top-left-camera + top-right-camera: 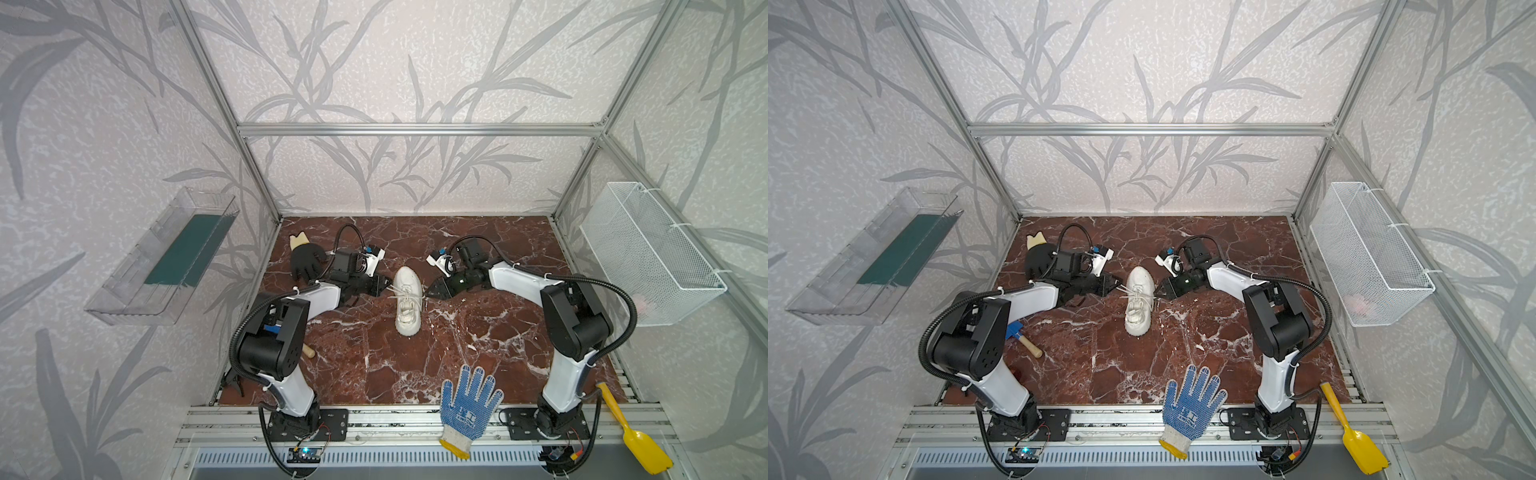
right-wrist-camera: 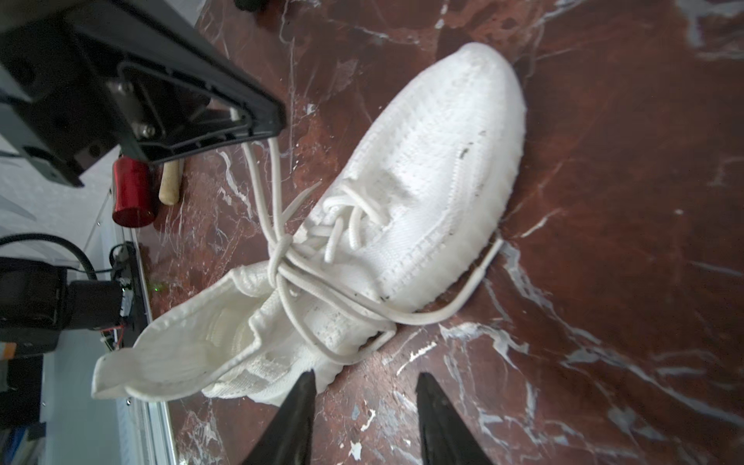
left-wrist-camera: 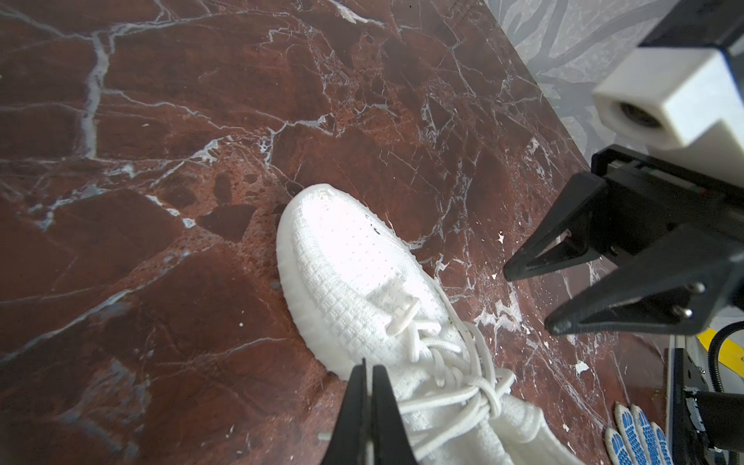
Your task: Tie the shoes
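Observation:
The off-white shoe (image 1: pixel 409 305) (image 1: pixel 1138 303) lies mid-table with its toe toward the back wall. Its laces are crossed in a knot (image 2: pixel 282 245) (image 3: pixel 489 396) over the tongue. My left gripper (image 1: pixel 385 286) (image 3: pixel 368 370) is at the shoe's left side, shut on two lace strands (image 2: pixel 261 181) that run taut from its tip (image 2: pixel 275 122) down to the knot. My right gripper (image 1: pixel 430 291) (image 2: pixel 364 380) stands open at the shoe's right side with nothing between its fingers. A loose lace loop (image 2: pixel 463 294) lies on the table just ahead of it.
A blue-dotted glove (image 1: pixel 467 401) lies at the front edge, a yellow scoop (image 1: pixel 636 436) at front right, and a black glove (image 1: pixel 305 259) behind the left arm. A wooden-handled blue tool (image 1: pixel 1023 338) sits under the left arm. A wire basket (image 1: pixel 648 249) hangs on the right wall, a clear tray (image 1: pixel 166 257) on the left.

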